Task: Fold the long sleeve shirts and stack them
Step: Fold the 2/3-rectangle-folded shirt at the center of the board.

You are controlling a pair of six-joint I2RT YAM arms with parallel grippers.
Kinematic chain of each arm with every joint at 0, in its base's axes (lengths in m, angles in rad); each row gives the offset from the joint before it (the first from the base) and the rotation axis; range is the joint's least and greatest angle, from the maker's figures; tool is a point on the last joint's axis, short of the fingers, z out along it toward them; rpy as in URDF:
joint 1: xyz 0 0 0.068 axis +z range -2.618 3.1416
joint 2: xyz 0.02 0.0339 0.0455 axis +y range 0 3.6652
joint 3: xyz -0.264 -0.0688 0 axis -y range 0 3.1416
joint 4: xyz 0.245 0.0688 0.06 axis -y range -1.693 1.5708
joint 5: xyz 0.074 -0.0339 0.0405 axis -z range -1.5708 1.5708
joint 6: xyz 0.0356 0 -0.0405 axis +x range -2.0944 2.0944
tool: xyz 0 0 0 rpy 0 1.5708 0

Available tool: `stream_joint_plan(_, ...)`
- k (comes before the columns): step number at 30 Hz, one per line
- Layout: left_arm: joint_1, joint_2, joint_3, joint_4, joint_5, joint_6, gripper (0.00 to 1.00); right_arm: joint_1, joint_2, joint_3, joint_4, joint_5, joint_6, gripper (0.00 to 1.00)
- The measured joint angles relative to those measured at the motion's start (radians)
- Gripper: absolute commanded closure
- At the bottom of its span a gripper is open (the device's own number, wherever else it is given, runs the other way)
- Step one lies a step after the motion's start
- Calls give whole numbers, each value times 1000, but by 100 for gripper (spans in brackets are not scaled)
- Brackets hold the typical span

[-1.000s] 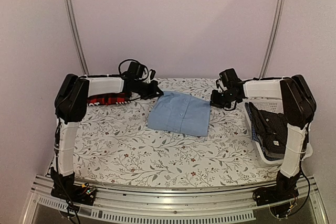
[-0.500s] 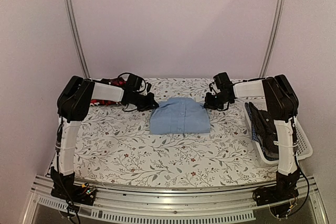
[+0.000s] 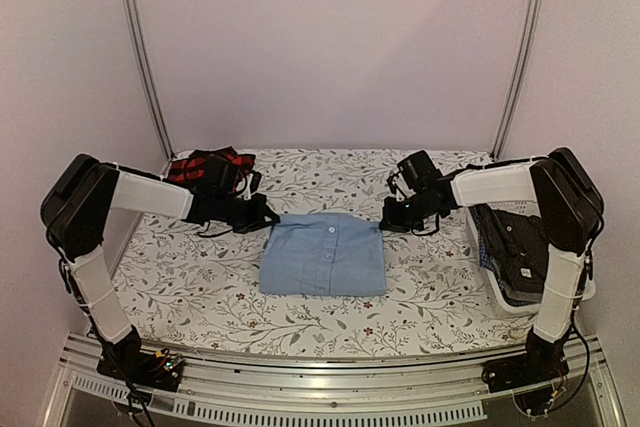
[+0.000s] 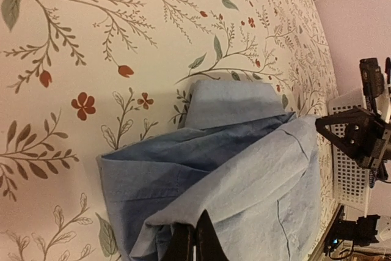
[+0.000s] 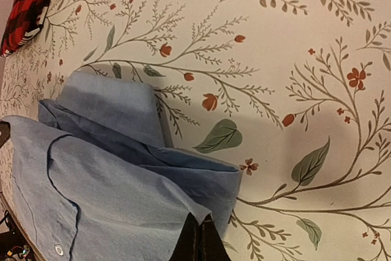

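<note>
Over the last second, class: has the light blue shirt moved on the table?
Yes. The light blue shirt has slid toward the near edge of the table and slightly left, farther from the white basket, which stayed put.

Two slim robot arms, the left arm (image 3: 150, 194) and the right arm (image 3: 495, 185), are each built from white tubular links joined by bulky, rounded black joint housings. Thin black cables (image 3: 222, 230) loop loosely near the wrists. Each arm ends in a small black base (image 3: 135, 367); the left one shows bits of coloured wiring. The left gripper (image 4: 195, 241) and right gripper (image 5: 199, 239) have narrow black fingers.
</note>
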Motion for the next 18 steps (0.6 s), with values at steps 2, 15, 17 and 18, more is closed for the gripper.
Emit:
stream_joint_plan(2,0,-13,-22,3,-9,-1,100,0,-34,0,7,6,5,100)
stream_joint_plan(15,47,65,54,8,-43,0,80,-14,82,170,41,37,-15,87)
stream_joint_plan(17,53,78,69,2,-50,6,67,-20,111,192,38,43,-27,72)
stream_joint_plan(18,57,81,76,-8,-58,12,62,-23,121,201,34,49,-23,65)
